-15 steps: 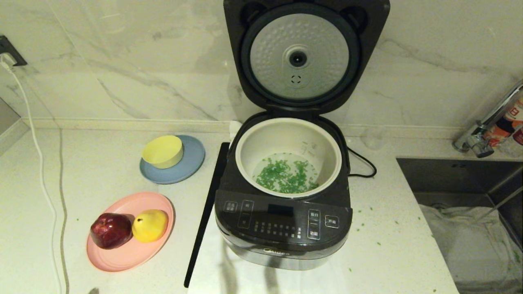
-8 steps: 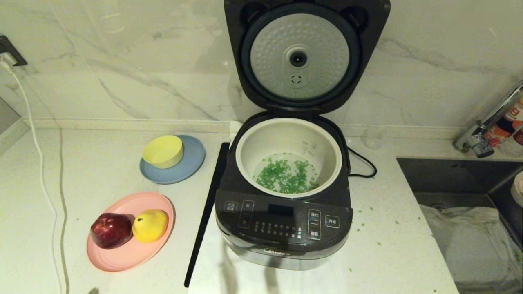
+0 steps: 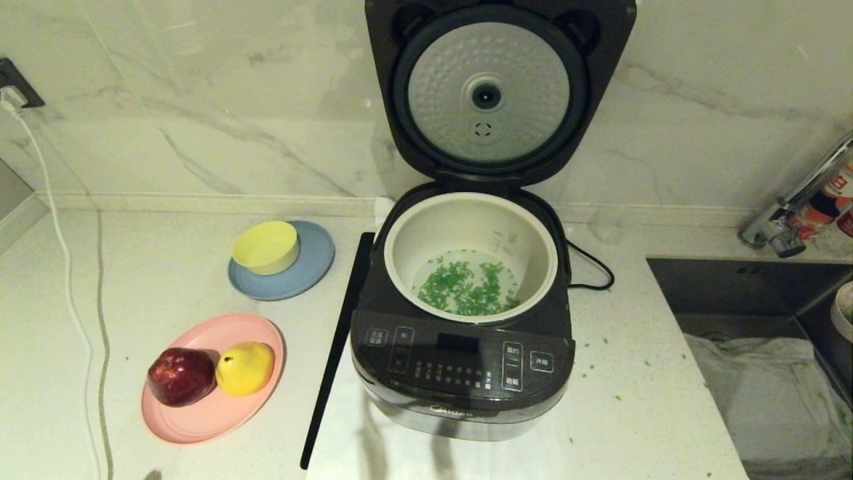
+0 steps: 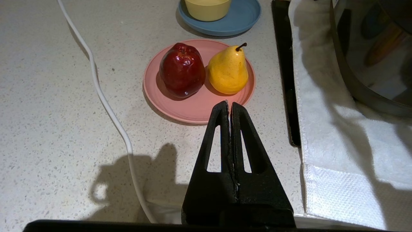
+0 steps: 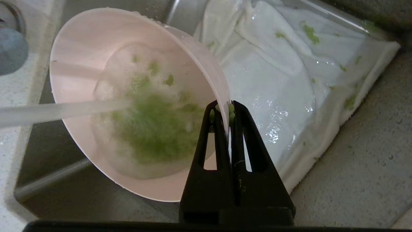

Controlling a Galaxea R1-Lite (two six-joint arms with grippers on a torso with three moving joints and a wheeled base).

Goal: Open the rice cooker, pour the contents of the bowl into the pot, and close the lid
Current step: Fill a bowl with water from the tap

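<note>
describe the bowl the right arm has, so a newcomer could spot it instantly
Find the steel sink right of the rice cooker. Over it, the right gripper pinches the rim of a pale pink bowl holding wet green bits. The other bowl is yellow.

My rice cooker (image 3: 466, 360) has a glossy dark front panel; its lid (image 3: 496, 93) carries a dimpled silvery metal plate. The pot (image 3: 470, 257) looks smooth and matt. The table (image 4: 48, 96) is speckled stone, the bowl (image 5: 96, 48) smooth, wet plastic over a white cloth (image 5: 289, 80).
</note>
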